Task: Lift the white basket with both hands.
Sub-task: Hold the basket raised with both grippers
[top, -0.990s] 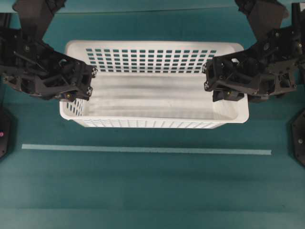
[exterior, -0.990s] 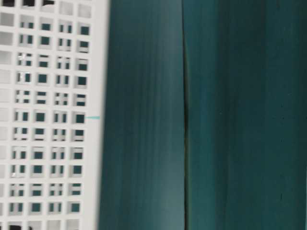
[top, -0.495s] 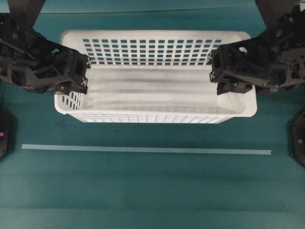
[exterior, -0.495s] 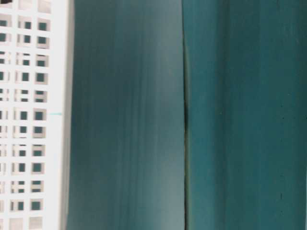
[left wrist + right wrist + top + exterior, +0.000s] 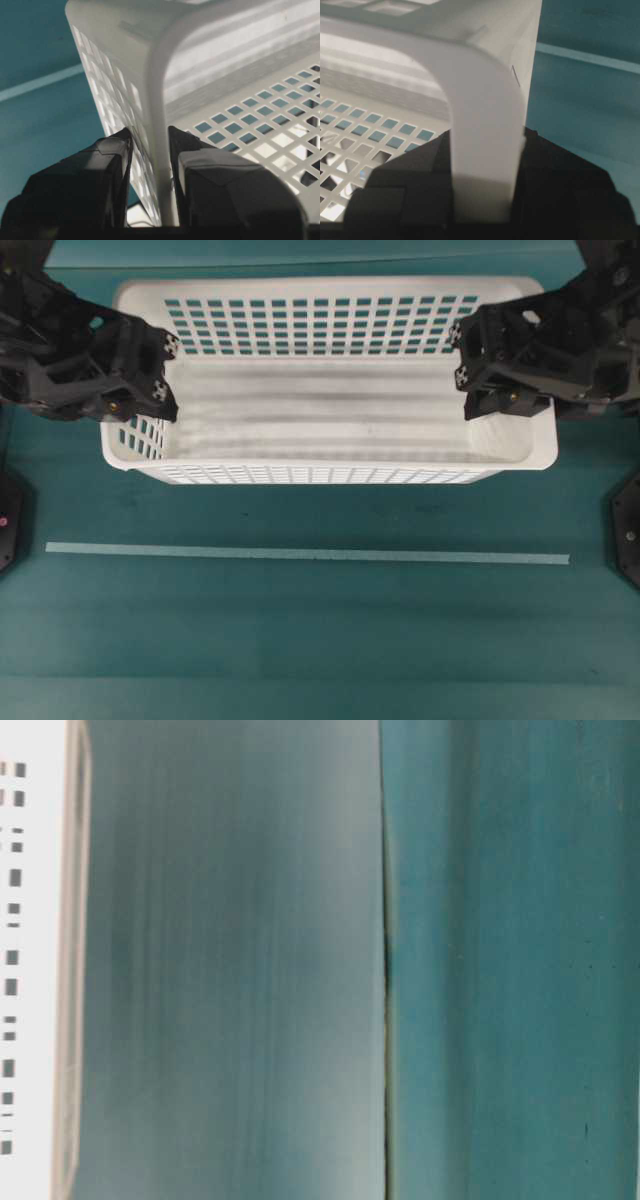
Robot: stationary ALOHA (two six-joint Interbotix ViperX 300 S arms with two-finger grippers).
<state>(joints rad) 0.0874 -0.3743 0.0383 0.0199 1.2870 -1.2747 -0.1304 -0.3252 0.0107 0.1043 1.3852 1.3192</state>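
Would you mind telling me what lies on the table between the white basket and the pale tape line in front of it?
Nothing: in the overhead view the stretch of teal table between the white basket and the tape line is bare.

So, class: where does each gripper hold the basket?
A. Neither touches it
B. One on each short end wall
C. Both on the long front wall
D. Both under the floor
B: the left gripper and the right gripper each clamp an opposite short end of the basket, fingers astride the rim.
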